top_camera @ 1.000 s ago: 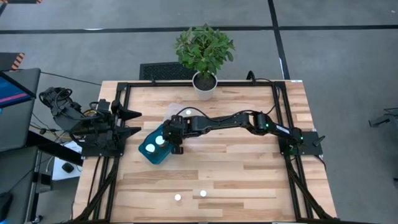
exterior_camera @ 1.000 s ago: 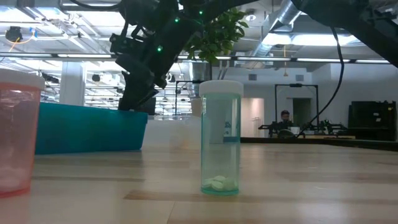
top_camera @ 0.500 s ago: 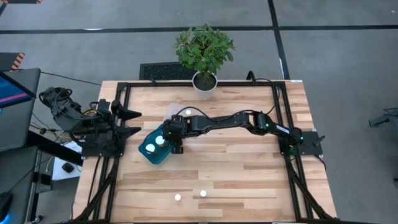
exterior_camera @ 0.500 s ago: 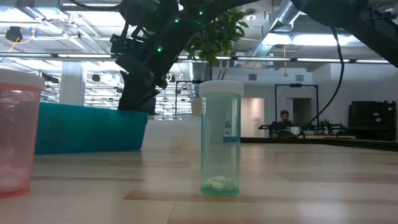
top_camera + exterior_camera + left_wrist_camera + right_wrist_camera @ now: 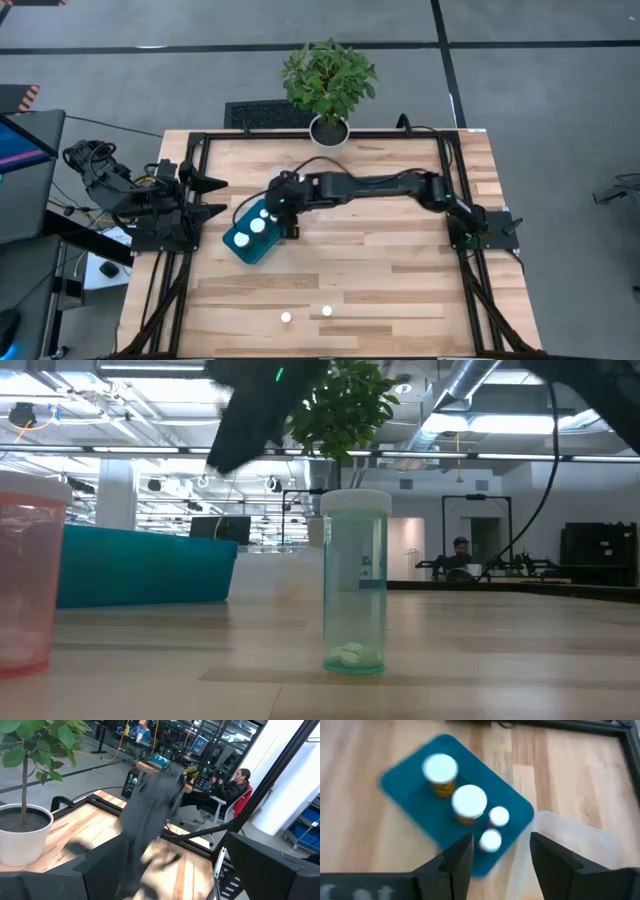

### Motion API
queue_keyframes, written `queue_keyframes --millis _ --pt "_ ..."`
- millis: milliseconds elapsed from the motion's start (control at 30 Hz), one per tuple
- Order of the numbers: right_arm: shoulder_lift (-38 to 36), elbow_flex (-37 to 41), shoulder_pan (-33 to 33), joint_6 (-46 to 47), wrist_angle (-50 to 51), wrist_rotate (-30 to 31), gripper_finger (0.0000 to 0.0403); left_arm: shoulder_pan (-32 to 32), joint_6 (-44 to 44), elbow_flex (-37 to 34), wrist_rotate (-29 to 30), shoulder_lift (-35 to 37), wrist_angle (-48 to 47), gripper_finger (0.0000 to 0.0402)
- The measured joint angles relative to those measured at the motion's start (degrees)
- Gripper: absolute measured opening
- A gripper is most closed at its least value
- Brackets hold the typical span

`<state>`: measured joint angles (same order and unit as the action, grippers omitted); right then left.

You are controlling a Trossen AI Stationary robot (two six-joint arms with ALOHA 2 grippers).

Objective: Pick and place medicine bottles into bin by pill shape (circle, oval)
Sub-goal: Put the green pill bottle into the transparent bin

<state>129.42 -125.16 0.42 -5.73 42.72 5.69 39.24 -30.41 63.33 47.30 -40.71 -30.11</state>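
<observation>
Several white-capped medicine bottles stand in the teal bin [image 5: 420,810] [image 5: 250,238]: two wide ones with orange bodies [image 5: 440,770] [image 5: 469,802] and two small ones [image 5: 499,816] [image 5: 490,840]. My right gripper [image 5: 502,865] [image 5: 288,222] hangs open above the bin's right end, nothing between its fingers. Two more bottles [image 5: 286,317] [image 5: 326,311] stand upright on their bases near the table's front edge; the low view shows one clear-bodied [image 5: 355,580] with pills at its bottom and one pink [image 5: 25,580]. My left gripper [image 5: 215,196] waits open at the table's left edge.
A clear bin [image 5: 575,840] sits against the teal bin's far right side. A potted plant in a white pot [image 5: 328,130] stands at the table's far edge. Black frame rails [image 5: 455,180] run along the sides. Bare wood lies between the bins and the front bottles.
My right gripper has risen from just over the teal bin, most of it in the last half second; it shows blurred in the low and left wrist views. More white caps in the bin now show in the high view.
</observation>
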Motion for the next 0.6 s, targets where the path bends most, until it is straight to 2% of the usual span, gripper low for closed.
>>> queue_keyframes --millis 133,333,467,600 --pt "-7.4 -0.1 2.4 3.1 8.4 -2.8 0.0202 0.0 0.0 0.0 0.0 0.0 -0.1 0.0328" --pt "-15.1 -0.1 10.2 9.3 20.9 -2.8 0.0197 0.0 0.4 0.0 -1.4 0.0 -0.2 0.0328" --pt "-16.3 0.0 17.2 16.3 25.1 -2.6 0.0199 0.0 0.3 0.0 -2.5 0.0 -0.3 0.0328" --pt "-14.3 0.2 24.7 19.3 24.7 2.3 0.0202 0.0 0.1 0.0 -3.2 0.0 -0.5 0.0328"
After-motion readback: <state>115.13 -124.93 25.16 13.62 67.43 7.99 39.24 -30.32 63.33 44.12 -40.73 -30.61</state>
